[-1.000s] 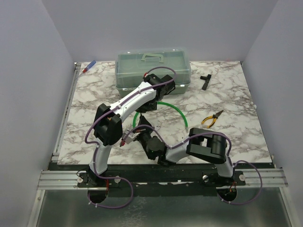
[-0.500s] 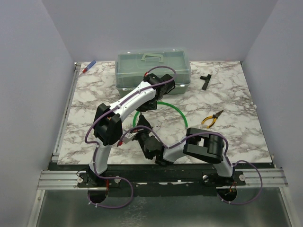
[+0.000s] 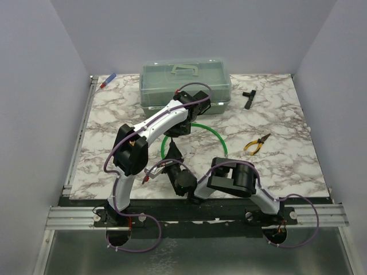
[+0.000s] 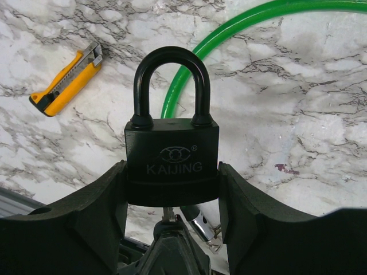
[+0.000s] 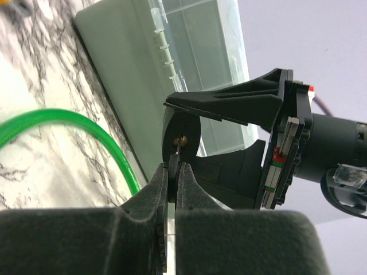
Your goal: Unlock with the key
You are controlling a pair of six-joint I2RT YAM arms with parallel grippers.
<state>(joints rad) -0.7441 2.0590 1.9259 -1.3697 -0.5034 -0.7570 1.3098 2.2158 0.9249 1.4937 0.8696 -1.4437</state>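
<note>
1. Right arm (image 3: 232, 177) has swung its elbow left toward the table's (image 3: 114, 114) middle since a second ago. Left arm (image 3: 155, 123) is unchanged.
2. Right gripper (image 5: 173, 167) has its fingers pressed together, pinching the key (image 5: 180, 148). The key's head is hidden between the pads, and only the thin blade shows past the tips.
3. Key's long axis runs straight out from the fingertips. The blade tip points at, and meets, the brass keyhole on the underside of the padlock (image 5: 182, 129). Depth can't be told.
4. Left gripper (image 4: 172, 182) clamps the padlock body from both sides. The shackle points away from the wrist, with both legs seated.
5. Only the left wrist view shows the blade in line with the shackle's axis. Beyond lie the green ring (image 4: 170, 97) and a yellow utility knife (image 4: 66, 80).
6. Only the right wrist view shows the keyhole. The clear box (image 5: 195, 51) sits behind.
7. From the top view the key is too small to see. Pliers (image 3: 256, 144) and a T-shaped tool (image 3: 248, 97) lie far right.
</note>
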